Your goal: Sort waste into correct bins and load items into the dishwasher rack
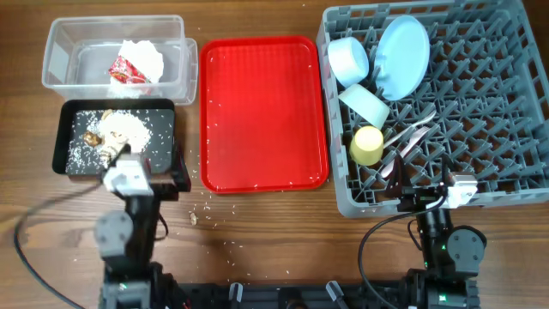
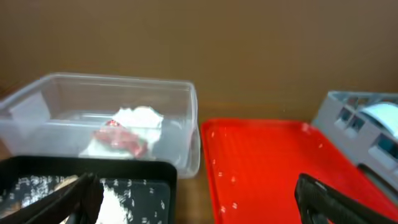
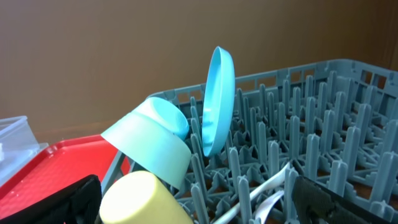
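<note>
1. Two grippers low at near edge of table (image 1: 274, 236), nothing held.
2. Left gripper (image 2: 196, 210): fingers wide apart, at near edge of black tray (image 1: 64, 142) with food scraps (image 1: 116, 129).
3. Right gripper (image 3: 199, 208): fingers likewise spread, at near edge of dishwasher rack (image 1: 502, 129).
4. In rack: blue plate (image 1: 403, 56) upright, blue bowl (image 1: 347, 58), pale green cup (image 1: 364, 105), yellow cup (image 1: 369, 146), cutlery (image 1: 410, 137).
5. In clear bin (image 1: 58, 39): red wrapper (image 1: 124, 73), tissue (image 1: 146, 53).
6. Between them: red tray (image 1: 262, 103), speckled with crumbs (image 1: 257, 183).

The desk (image 1: 257, 249) is matt brown wood with visible grain. The red tray (image 1: 262, 112) is finely textured, glossy plastic. The far-left bin (image 1: 56, 60) is clear, slightly cloudy plastic holding crumpled paper (image 1: 141, 58). The rack (image 1: 506, 129) is dull grey plastic. The blue plate (image 1: 403, 56) is smooth with a soft sheen.
</note>
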